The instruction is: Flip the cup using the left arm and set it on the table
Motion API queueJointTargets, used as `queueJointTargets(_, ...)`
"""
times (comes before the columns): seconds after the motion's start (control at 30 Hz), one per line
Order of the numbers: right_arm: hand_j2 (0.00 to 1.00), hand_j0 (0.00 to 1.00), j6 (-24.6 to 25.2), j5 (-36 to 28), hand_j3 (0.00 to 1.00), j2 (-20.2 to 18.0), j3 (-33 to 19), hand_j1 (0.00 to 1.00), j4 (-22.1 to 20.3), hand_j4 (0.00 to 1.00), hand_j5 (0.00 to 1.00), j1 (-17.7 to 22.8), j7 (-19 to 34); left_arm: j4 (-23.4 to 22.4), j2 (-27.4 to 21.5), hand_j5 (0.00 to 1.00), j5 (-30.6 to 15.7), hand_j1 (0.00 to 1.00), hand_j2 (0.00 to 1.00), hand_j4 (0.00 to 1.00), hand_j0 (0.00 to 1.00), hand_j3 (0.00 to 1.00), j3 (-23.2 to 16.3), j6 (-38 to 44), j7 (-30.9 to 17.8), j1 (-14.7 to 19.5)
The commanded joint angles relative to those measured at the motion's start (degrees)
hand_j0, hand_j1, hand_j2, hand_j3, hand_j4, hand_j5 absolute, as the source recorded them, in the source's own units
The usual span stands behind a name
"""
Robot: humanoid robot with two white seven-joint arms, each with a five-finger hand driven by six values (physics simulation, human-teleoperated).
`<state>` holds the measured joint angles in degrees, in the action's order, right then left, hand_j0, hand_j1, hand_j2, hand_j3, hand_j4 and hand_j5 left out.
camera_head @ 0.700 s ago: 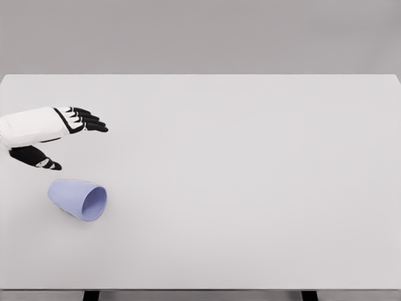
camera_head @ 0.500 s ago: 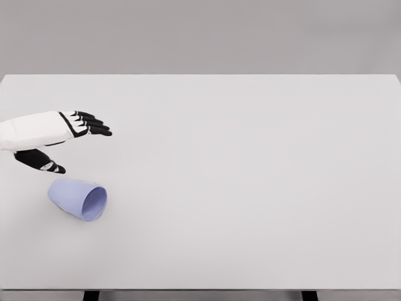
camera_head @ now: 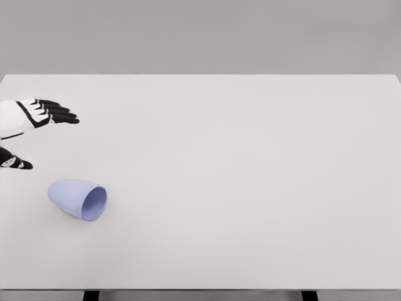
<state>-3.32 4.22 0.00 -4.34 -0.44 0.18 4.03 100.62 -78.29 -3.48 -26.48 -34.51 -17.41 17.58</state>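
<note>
A pale lavender cup [camera_head: 78,199] lies on its side on the white table [camera_head: 238,188], near the front left, with its mouth turned toward the front right. My left hand [camera_head: 44,135] shows at the left edge, above and behind the cup and apart from it. Its black fingers [camera_head: 56,113] stretch out to the right, the thumb [camera_head: 15,163] hangs lower, and it holds nothing. The right arm does not show.
The table's front edge runs along the bottom of the view, with two dark legs [camera_head: 91,295] below it. A plain grey wall stands behind the table.
My left hand has pulled back to the left and slightly farther away, so the wrist is now out of frame. The cup has not moved.
</note>
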Motion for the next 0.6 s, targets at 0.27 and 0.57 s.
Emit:
queueJointTargets(0.27, 1.0, 1.0, -0.02, -0.01, 1.0, 0.0, 0.03, 1.0, 0.0, 1.0, 1.0, 0.0, 0.02, 0.37, 7.72, 1.0, -8.56, 1.0, 1.0, 1.0, 1.0, 1.0, -8.58, 8.14, -4.57, -0.18)
queueJointTargets(0.57, 1.0, 1.0, 0.07, -0.01, 1.0, 0.0, -0.06, 1.0, 0.0, 1.0, 1.0, 0.09, 0.02, 0.1, 4.73, 1.0, -9.36, 1.0, 1.0, 1.0, 1.0, 1.0, -10.17, 8.84, -4.13, -2.47)
